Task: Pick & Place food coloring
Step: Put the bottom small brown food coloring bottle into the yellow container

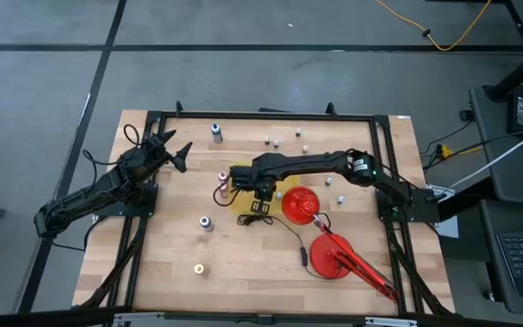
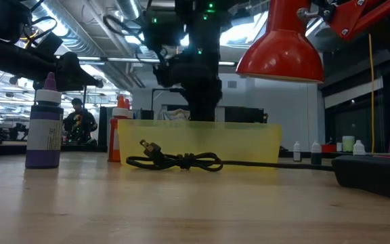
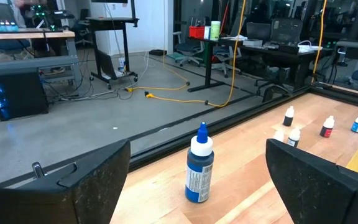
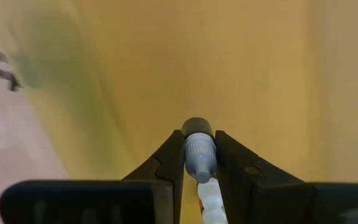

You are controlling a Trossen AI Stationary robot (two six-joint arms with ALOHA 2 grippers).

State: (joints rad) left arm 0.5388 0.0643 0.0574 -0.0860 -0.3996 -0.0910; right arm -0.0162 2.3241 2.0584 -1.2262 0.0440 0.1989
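**Bottle gripped over the yellow bin**

The left claw (image 1: 182, 156) stands wide and empty; a blue-topped bottle (image 3: 199, 165) stands on the table (image 1: 243, 263) just ahead of it. The right claw (image 4: 200, 163) is clamped on a grey-capped food coloring bottle (image 4: 198, 151), held between its fingers directly above the yellow bin (image 2: 202, 144).

Even overhead light; low view backlit, ceiling glare; right wrist close-up soft.
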